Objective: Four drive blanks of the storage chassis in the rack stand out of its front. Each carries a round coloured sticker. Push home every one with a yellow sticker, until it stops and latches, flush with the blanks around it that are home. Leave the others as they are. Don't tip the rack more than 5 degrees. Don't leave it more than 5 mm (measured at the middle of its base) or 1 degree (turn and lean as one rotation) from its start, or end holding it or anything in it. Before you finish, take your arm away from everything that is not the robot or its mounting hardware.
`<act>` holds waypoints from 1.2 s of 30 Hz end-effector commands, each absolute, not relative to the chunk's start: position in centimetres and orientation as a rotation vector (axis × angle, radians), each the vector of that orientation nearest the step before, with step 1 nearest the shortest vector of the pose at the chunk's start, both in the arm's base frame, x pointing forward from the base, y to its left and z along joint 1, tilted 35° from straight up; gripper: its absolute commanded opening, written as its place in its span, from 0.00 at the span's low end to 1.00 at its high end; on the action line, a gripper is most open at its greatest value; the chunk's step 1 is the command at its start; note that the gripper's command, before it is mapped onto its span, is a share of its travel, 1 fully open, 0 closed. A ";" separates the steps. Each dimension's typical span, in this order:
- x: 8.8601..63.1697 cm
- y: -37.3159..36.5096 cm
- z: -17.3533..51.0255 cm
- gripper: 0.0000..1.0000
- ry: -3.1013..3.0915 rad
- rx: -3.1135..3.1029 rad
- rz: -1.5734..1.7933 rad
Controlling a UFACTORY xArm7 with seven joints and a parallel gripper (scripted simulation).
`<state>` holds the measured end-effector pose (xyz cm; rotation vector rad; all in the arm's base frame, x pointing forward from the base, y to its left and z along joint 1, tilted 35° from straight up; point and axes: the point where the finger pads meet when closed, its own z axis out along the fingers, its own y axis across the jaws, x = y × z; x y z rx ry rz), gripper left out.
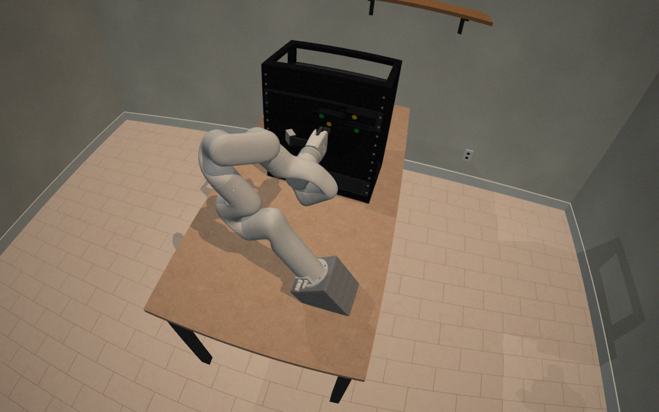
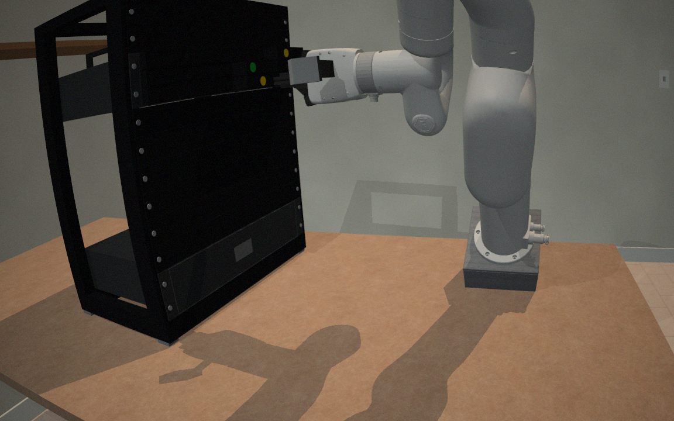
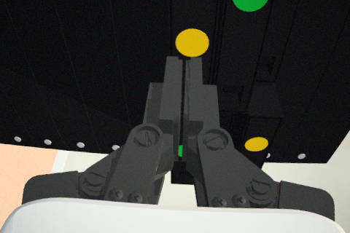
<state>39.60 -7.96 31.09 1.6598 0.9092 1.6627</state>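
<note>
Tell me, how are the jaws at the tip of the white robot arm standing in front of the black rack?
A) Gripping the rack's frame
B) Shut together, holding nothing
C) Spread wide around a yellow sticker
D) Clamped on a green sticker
B: in the wrist view the dark gripper has its jaws pressed together with nothing between them, pointing just below a round yellow sticker on the black rack.

Grey walls (image 1: 116,51) carry a wooden shelf (image 1: 439,9) above a tan tiled floor (image 1: 475,286).
</note>
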 end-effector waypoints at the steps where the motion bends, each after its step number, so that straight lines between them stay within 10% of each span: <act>1: 41.5 -8.1 31.1 0.00 0.899 1.654 1.662; 36: 43.1 -8.1 31.1 0.00 0.899 1.654 1.662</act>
